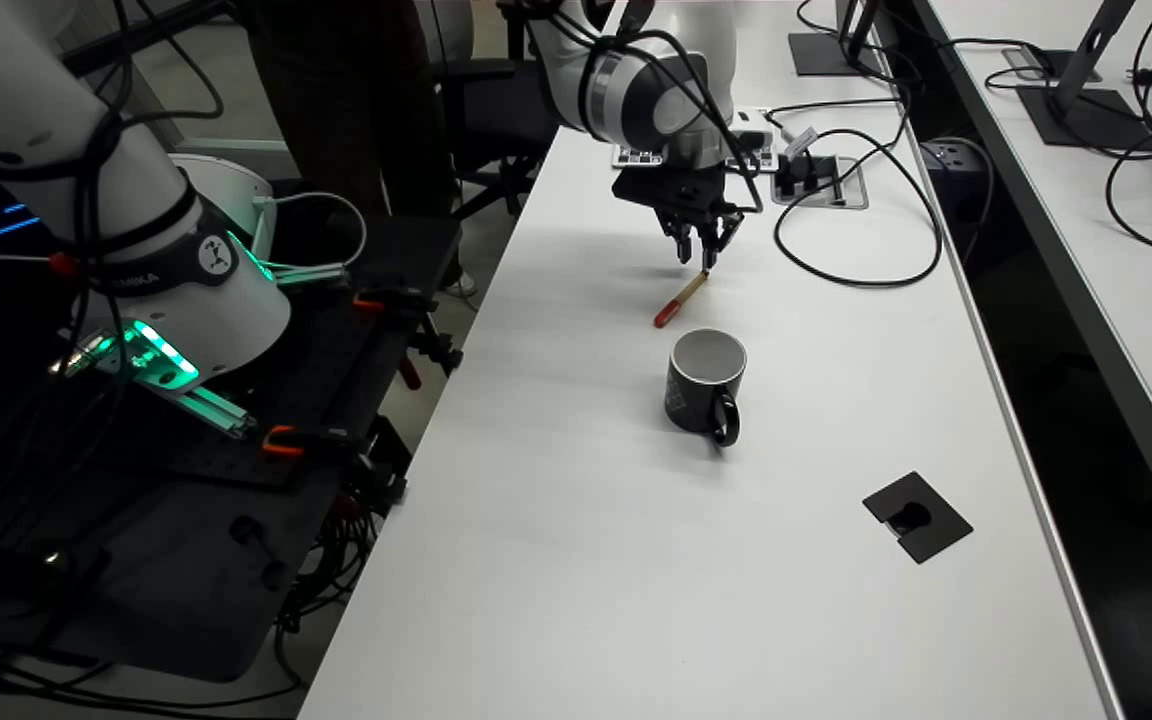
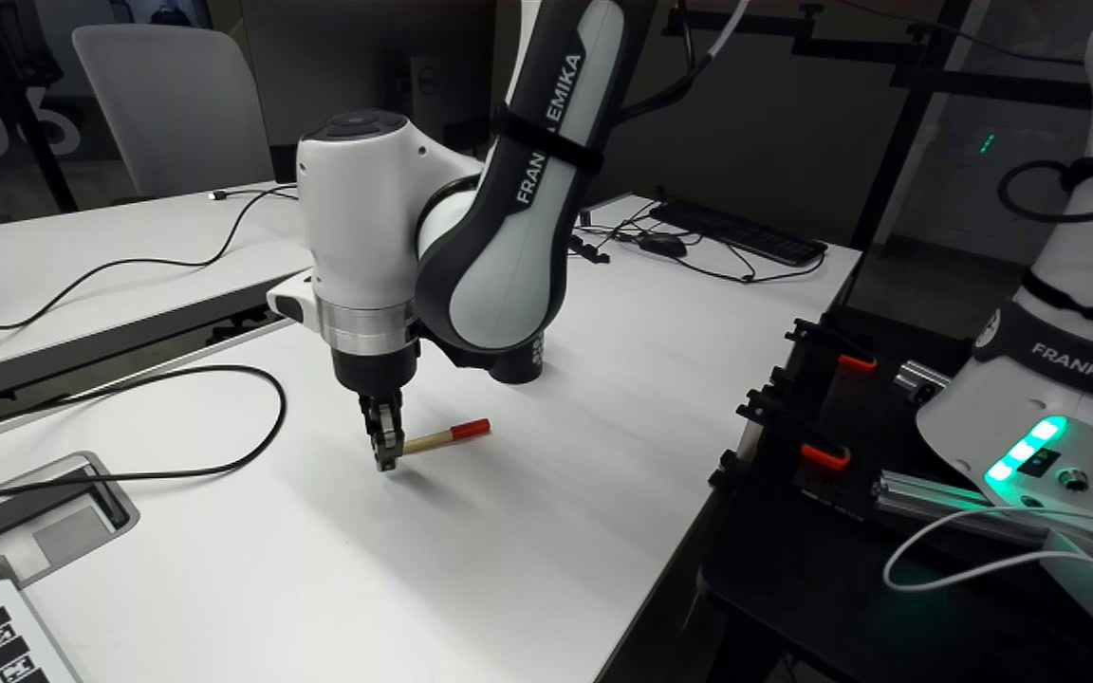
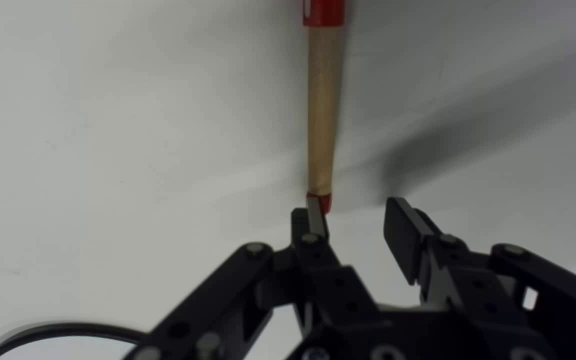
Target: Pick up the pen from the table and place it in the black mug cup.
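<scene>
The pen has a tan barrel and a red cap. It lies on the white table (image 1: 556, 580), and the pen shows in both exterior views (image 1: 680, 299) (image 2: 442, 438) and in the wrist view (image 3: 322, 105). My gripper (image 1: 696, 258) is low over the pen's uncapped end, also in an exterior view (image 2: 386, 457). In the wrist view my gripper (image 3: 355, 206) is open and empty. Its left fingertip overlaps the pen's red end; I cannot tell if they touch. The black mug cup (image 1: 688, 395) stands upright beyond the pen's cap; in an exterior view the arm partly hides the mug (image 2: 520, 363).
A looped black cable (image 1: 861, 284) lies beside the gripper, with a metal table socket (image 1: 848, 190) near it. A flat black square cover (image 1: 921, 520) sits past the mug. A keyboard (image 2: 736, 230) and mouse (image 2: 662, 245) lie at the table's far end.
</scene>
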Tool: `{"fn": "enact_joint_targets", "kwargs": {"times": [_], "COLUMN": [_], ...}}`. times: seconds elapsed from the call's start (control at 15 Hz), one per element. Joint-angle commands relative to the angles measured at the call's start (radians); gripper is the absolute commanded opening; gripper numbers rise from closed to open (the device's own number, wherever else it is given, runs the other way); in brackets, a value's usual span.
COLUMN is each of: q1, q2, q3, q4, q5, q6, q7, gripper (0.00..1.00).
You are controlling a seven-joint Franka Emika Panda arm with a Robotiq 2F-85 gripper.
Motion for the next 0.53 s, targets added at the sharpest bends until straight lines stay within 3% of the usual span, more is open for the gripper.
{"fn": "enact_joint_targets", "kwargs": {"times": [0.0,0.27,0.47], "q1": [-0.062,-0.179,-0.236], "q2": [-0.048,-0.068,-0.058], "q3": [0.029,0.106,0.117], "q4": [-0.044,-0.083,-0.093], "q5": [-0.016,-0.018,-0.033], "q6": [-0.017,-0.095,-0.123], "q7": [-0.085,-0.274,-0.378], "gripper": [0.71,0.99,1.00]}}
